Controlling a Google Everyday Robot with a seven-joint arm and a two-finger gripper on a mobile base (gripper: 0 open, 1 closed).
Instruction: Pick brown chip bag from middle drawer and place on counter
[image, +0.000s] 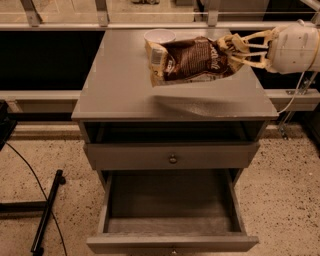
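Observation:
The brown chip bag (187, 60) hangs in the air above the back right of the counter (125, 85), lying sideways with a cream-yellow end pointing left. My gripper (231, 50) comes in from the right and is shut on the bag's right end. The bag casts a shadow on the counter below it. The middle drawer (172, 210) is pulled wide open at the bottom of the view and holds nothing.
A small white bowl (159, 36) stands at the back of the counter, just behind the bag's left end. The upper drawer (172, 156) with its round knob is closed. A railing runs behind the cabinet. A black stand and cable lie on the floor at left.

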